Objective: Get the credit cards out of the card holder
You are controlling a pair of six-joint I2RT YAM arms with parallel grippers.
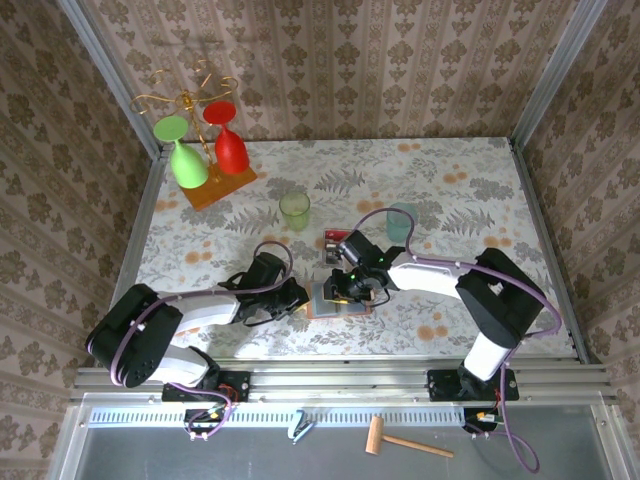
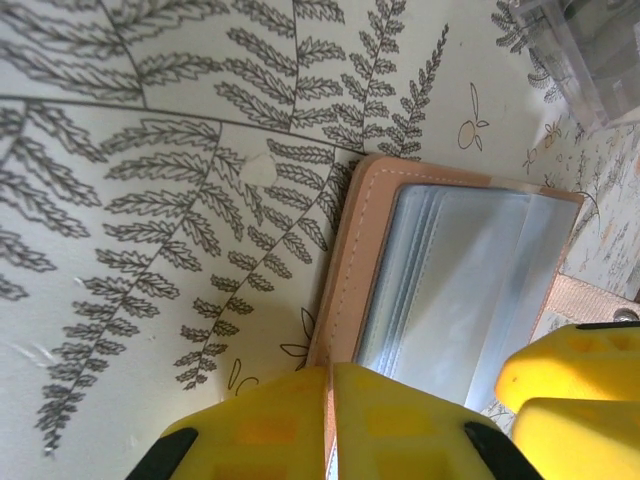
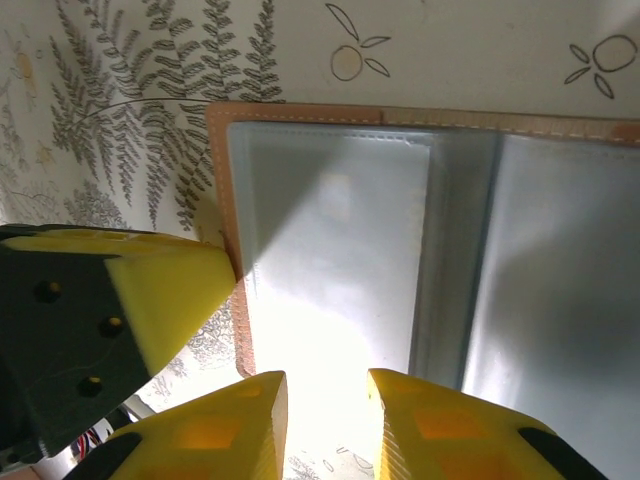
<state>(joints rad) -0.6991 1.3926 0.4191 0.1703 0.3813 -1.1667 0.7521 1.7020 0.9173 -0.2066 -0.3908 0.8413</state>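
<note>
Here the left hand (image 2: 330,385) is clamped on the salmon edge of the open card holder (image 2: 345,270), pinning it to the surface (image 2: 150,200). The right hand (image 3: 325,385), jaws slightly parted and empty, hovers over the pocket (image 3: 330,230) just ahead of it (glare hides any credit card). It should slide one finger into that pocket, then pull away from the left hand.

No legible text, labels or numbers anywhere.
</note>
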